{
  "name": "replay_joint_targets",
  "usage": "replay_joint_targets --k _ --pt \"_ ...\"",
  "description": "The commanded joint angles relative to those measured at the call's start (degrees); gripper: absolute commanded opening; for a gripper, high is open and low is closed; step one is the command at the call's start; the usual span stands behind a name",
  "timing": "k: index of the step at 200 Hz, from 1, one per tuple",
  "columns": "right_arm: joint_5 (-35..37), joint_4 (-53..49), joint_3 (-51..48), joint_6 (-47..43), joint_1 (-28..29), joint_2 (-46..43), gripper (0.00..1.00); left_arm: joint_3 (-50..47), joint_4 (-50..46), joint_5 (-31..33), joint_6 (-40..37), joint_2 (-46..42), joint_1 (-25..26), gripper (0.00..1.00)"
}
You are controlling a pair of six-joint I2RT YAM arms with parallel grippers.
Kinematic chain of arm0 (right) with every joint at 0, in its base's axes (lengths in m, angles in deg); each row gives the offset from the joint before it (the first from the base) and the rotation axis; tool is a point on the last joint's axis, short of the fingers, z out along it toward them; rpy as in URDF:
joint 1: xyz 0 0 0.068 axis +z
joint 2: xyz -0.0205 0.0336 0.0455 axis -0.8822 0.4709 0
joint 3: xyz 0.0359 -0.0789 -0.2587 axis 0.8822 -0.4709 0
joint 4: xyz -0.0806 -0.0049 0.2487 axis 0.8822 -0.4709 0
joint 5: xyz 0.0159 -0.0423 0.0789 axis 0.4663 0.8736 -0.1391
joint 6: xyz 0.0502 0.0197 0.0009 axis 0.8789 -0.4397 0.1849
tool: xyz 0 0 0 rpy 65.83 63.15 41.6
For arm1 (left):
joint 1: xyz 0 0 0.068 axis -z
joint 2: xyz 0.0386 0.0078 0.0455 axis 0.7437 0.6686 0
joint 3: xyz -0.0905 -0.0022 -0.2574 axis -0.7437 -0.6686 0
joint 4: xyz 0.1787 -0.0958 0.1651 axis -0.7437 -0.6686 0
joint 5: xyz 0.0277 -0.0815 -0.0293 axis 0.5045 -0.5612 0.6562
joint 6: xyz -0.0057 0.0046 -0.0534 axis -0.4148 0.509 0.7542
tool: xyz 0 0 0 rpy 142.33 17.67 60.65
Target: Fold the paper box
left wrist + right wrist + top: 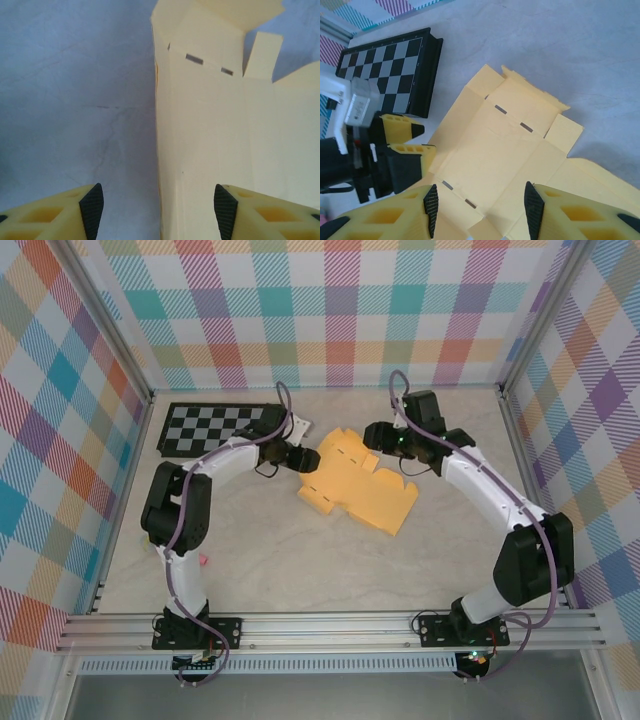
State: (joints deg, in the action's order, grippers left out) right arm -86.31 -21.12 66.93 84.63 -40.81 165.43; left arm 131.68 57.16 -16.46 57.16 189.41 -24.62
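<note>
A black-and-white checkerboard [215, 427] lies at the rear left. The left gripper [308, 460], fingers spread, sits at the left edge of the paper box [355, 485], a flat yellow-orange creased cut-out with tabs and slots, mid-table. The right gripper [372, 440], fingers also spread, hangs over the box's far side.

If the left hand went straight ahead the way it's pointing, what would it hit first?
Probably the paper box: its edge already lies between the open fingers of the left hand, with the card running on ahead. How high the hand is above it is unclear.

Overhead plus close wrists, shared paper box [358, 488]
</note>
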Motion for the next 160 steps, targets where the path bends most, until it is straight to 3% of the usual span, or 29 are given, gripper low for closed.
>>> replay_joint_targets --k 1,19,35,71,120,160 --pt "-3.6 -8.5 2.1 5.2 -1.7 1.3 0.52 3.6 -6.7 0.8 -4.1 1.9 1.5 0.6" --pt "-3.9 -11.7 4.3 8.7 -2.6 2.6 0.52 4.1 -7.6 1.8 -5.3 2.6 2.5 0.57" --pt "-4.3 -15.2 6.5 12.8 -3.1 4.5 0.51 3.7 -7.2 1.5 -5.8 2.4 2.8 0.47" --pt "-12.9 -14.9 6.8 25.6 -3.4 7.6 0.45 3.5 -9.4 1.3 -14.4 0.2 4.0 0.14" --pt "-25.6 -7.5 6.6 46.3 -3.3 12.2 0.46 -0.8 -3.7 8.2 -22.0 -7.3 6.5 0.1" --pt "-26.2 -6.2 11.2 56.4 -1.1 15.2 0.48 -4.5 1.0 13.1 -27.3 -10.7 9.7 0.09"
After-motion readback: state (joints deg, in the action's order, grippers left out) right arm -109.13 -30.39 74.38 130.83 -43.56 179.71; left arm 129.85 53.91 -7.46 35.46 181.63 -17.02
